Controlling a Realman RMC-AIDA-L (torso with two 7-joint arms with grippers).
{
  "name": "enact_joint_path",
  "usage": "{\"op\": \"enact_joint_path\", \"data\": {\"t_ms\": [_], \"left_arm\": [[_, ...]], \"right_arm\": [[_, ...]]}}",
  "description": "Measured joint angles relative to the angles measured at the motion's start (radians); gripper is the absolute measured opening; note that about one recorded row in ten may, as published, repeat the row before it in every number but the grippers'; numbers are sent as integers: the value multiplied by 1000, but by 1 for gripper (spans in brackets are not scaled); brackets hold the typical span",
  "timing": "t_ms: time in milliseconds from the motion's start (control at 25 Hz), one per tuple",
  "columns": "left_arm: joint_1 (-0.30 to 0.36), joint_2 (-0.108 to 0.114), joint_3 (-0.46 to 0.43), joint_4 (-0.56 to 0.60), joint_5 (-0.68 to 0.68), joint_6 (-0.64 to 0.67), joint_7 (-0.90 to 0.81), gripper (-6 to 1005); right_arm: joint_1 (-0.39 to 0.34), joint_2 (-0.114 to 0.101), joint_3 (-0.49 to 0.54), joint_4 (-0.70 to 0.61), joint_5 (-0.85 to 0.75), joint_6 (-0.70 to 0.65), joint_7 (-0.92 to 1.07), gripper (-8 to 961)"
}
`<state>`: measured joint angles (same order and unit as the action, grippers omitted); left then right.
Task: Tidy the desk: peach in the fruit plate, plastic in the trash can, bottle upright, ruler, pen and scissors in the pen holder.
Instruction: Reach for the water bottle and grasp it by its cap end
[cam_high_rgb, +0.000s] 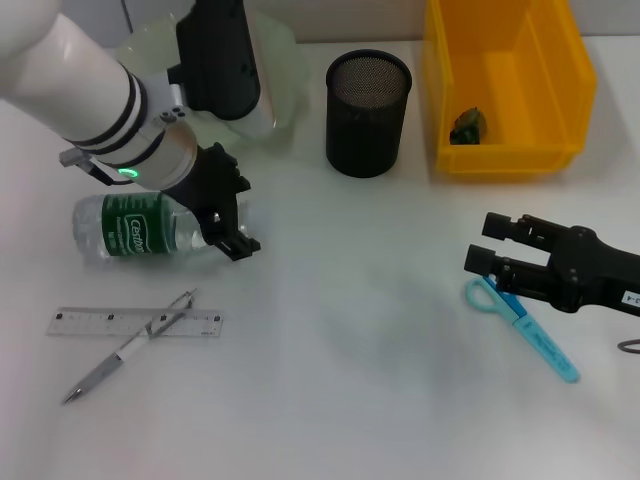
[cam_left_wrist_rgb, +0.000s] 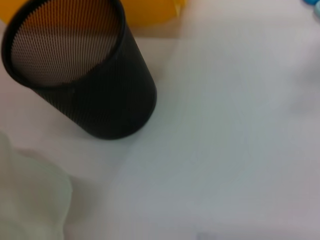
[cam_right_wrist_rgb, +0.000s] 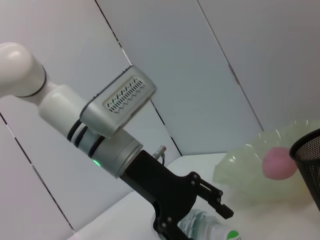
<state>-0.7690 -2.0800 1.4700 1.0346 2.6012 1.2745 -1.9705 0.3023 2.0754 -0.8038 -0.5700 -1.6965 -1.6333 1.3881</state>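
A clear bottle (cam_high_rgb: 130, 228) with a green label lies on its side at the left, also seen in the right wrist view (cam_right_wrist_rgb: 215, 232). My left gripper (cam_high_rgb: 230, 213) is down over its neck end. A clear ruler (cam_high_rgb: 100, 323) and a silver pen (cam_high_rgb: 128, 347) lie crossed near the front left. Blue scissors (cam_high_rgb: 540, 345) lie at the right, their handle ring just under my right gripper (cam_high_rgb: 487, 243), which is open and holds nothing. The pink peach (cam_right_wrist_rgb: 277, 162) rests in the pale green fruit plate (cam_right_wrist_rgb: 240, 172). The black mesh pen holder (cam_high_rgb: 368, 100) stands at the back centre.
The yellow trash can (cam_high_rgb: 505, 150) stands at the back right with a dark crumpled piece (cam_high_rgb: 467, 125) inside. My left arm covers much of the fruit plate (cam_high_rgb: 290, 70) in the head view. The left wrist view shows the pen holder (cam_left_wrist_rgb: 85, 75) close by.
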Motion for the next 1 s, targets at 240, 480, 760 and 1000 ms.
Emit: {"op": "enact_joint_path", "data": {"t_ms": [240,480,760,1000], "left_arm": [[-7,0,3,-16,10,-12,-3,800],[-11,0,12,-30,16,-37,-3,799],[-29,0,13,-66,19,-48,1,798],[-29,0,13,-72,20,-53,6,797]], "right_arm": [[4,0,0,1,0,9,0,764],[13,2,0,4,0,11,0,764],[14,2,0,4,0,13,1,764],[22,1,0,4,0,21,6,765]]}}
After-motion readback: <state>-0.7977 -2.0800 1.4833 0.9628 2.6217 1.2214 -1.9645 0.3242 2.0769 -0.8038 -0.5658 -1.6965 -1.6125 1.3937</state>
